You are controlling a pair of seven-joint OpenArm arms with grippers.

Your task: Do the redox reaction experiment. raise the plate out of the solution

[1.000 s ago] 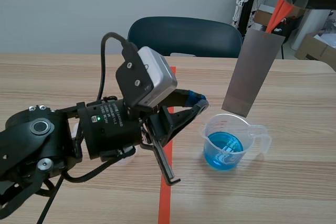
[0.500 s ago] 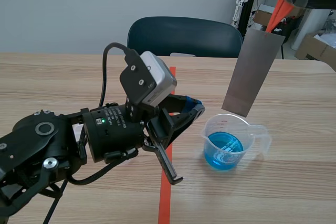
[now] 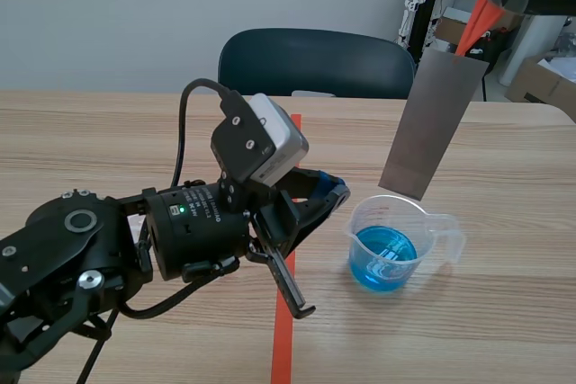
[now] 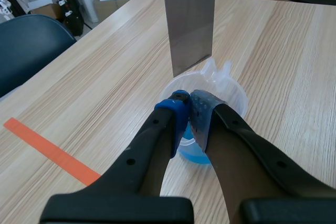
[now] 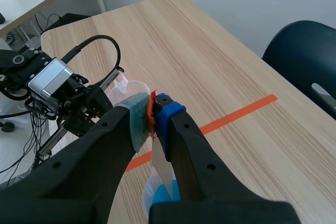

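At the left, the left pincer (image 4: 190, 106) lies low over the light wooden table (image 3: 99, 137). Its padded tips are pressed together with nothing between them, just beside the near rim of the clear plastic measuring beaker (image 3: 355, 222). The beaker stands on the table and holds a shallow pool of blue solution (image 3: 382, 258).

Above the beaker hangs the thin, flat, grey metal plate (image 3: 430, 123). It is tilted, with its lower edge at about the height of the rim and clear of the blue liquid, so we judge the raising largely done.

Further right and higher, the right pincer (image 5: 153, 113) is clamped on the orange-red tab (image 3: 476, 26) that runs up from the plate's top edge. The pads grip the tab, not the bare metal.

We expect the plate to be light and stiff, with a smooth face that would be slippery where it is wet. The tab at the dry top end is therefore the sensible place to hold it. The tab looks thinner and more pliable than the metal, so the plate may swing under a quick move, and its lower corner could catch the rim. The beaker looks light and easy to tip, and drops may fall from the wet end.
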